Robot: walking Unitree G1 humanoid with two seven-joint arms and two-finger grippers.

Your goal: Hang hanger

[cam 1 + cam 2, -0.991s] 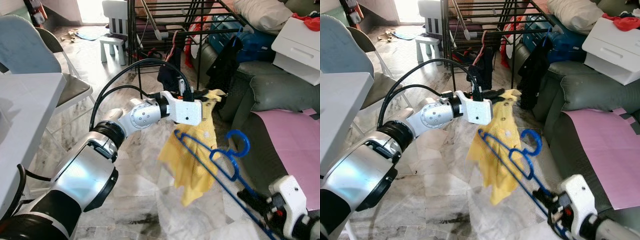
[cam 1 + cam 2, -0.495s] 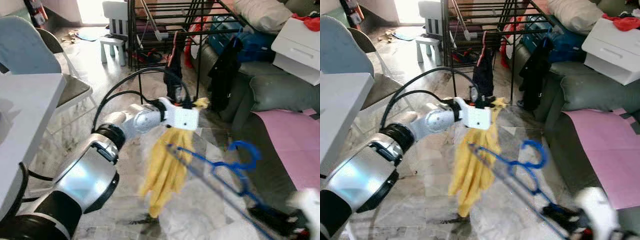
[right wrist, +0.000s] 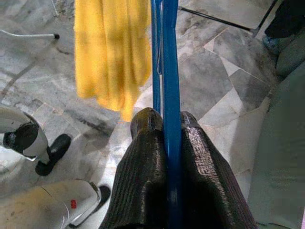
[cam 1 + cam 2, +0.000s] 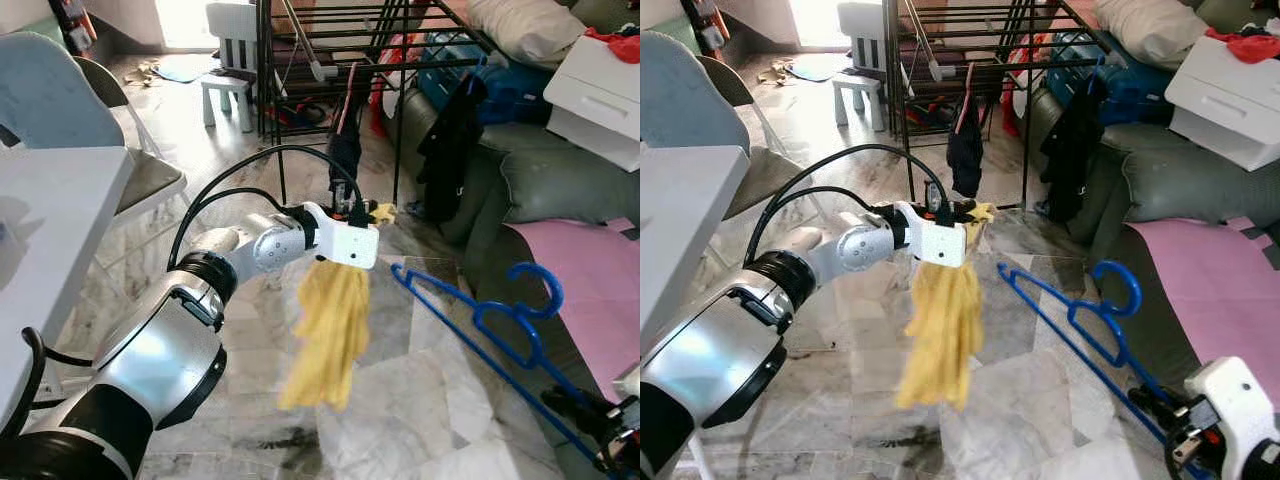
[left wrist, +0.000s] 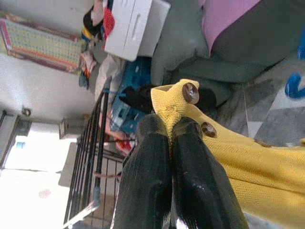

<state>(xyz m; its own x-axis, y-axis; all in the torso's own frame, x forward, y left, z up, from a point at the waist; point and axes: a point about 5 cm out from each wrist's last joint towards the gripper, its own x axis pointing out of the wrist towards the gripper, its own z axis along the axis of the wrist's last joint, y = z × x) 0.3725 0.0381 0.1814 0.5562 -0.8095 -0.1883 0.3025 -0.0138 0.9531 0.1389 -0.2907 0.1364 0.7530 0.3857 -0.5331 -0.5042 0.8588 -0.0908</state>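
Right gripper (image 3: 167, 125) clamped on blue hanger (image 3: 170, 57); yellow garment (image 3: 112, 47) hanging beyond, marble floor (image 3: 209, 62) below

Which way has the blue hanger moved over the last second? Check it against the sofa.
Yes. The blue hanger, pinched by the right gripper, has swung toward the robot's right, closer to the grey sofa, and now hangs clear of the yellow garment.

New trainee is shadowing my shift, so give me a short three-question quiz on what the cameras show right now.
1. True or false: the yellow garment is threaded on the blue hanger.
2. What does the right gripper hold? A) the hanger B) the garment C) nothing
3. Fill in: the left gripper pinches the garment near its brown ____.

Key: 1. False, they hang apart. 2. A. 3. buttons.
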